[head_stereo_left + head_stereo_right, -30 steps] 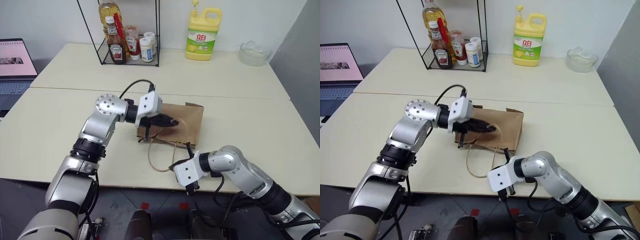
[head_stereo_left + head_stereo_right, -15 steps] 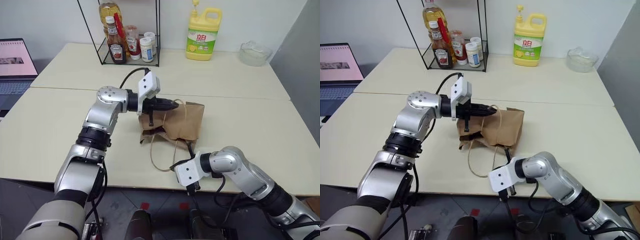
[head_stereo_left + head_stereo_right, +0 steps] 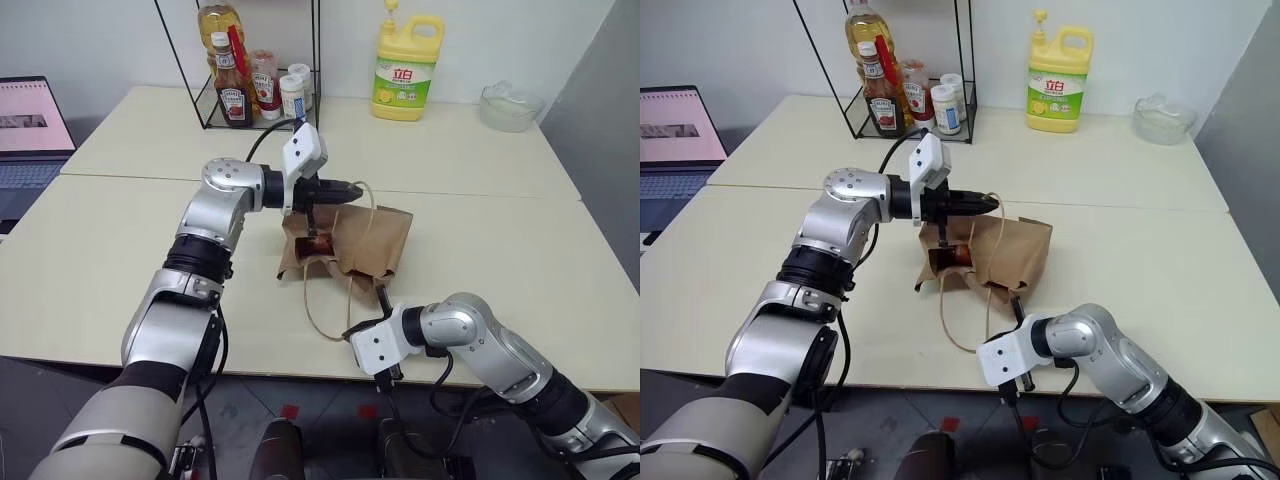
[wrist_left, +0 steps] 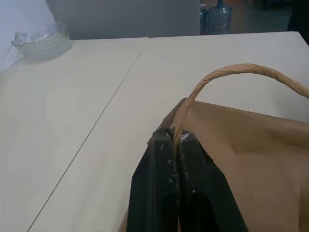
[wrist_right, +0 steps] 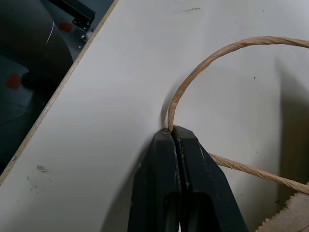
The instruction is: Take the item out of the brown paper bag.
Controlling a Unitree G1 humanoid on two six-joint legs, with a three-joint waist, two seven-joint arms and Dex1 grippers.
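Thin, floppy bag (image 3: 355, 240); likely light. Left gripper (image 3: 352, 187) clamped on upper handle (image 4: 227, 75), right gripper (image 5: 172, 131) on lower handle (image 5: 212, 60). Item (image 3: 318, 245) glossy, perhaps slippery, inside bag's mouth.

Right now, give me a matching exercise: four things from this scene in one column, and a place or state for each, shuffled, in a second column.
Things:
1. left claw
2. right claw
3. yellow jug
4. glass bowl

Places or states:
A. stands upright at the back of the table, right of the wire rack
B. shut on the bag's raised upper handle
C. sits at the far right corner of the table
D. shut on the lower handle near the table's front edge

Pairs: 1-B, 2-D, 3-A, 4-C
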